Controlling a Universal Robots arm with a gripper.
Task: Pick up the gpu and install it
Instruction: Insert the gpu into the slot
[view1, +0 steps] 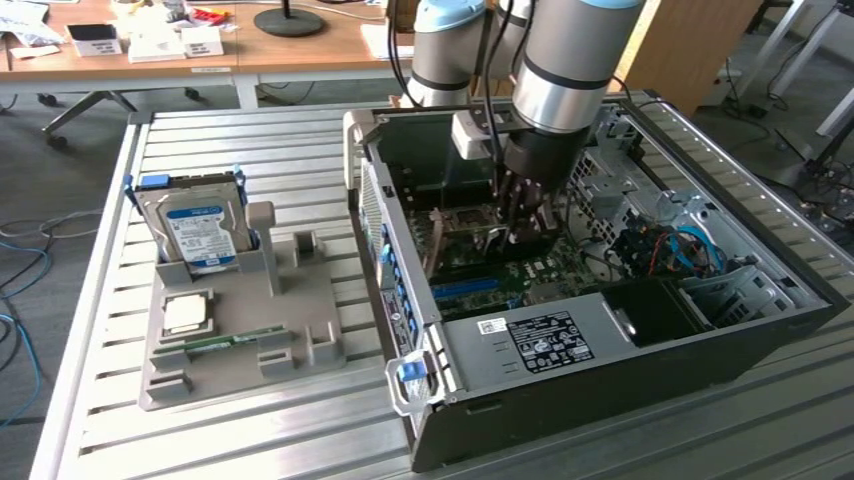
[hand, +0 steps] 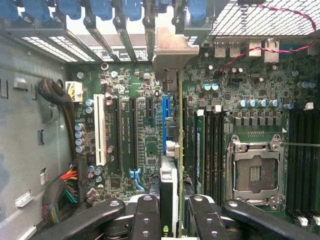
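The gpu (hand: 172, 150) is held edge-on between the jaws, which are closed narrowly on its upper edge, one black finger (hand: 145, 215) on each face of the card. In the wrist view the card is seen as a thin vertical strip running away from the gripper (hand: 170, 220), its silver metal end bracket (hand: 172, 50) reaching the row of slot openings at the rear wall of the case. The card is lined up over the blue expansion slot (hand: 166, 112) on the motherboard (hand: 250, 110), just beside the black slots and the white slot (hand: 100, 130); whether its lower edge is seated in the slot cannot be told.

In the exterior view the gripper (view1: 521, 225) is lowered inside the open computer case (view1: 747, 330), above the middle of the motherboard, with the arm (view1: 567, 60) rising straight out of the case. An empty processor socket (hand: 255, 170) is seen near the card, beyond the memory slots.

Beside the case, towards the exterior view's left, a grey parts holder (view1: 267, 330) rests on the slatted metal tabletop (view1: 107, 420). A hard drive with a blue label (view1: 200, 235) stands upright in its far end, and a processor (view1: 184, 313) lies flat nearer the front edge.
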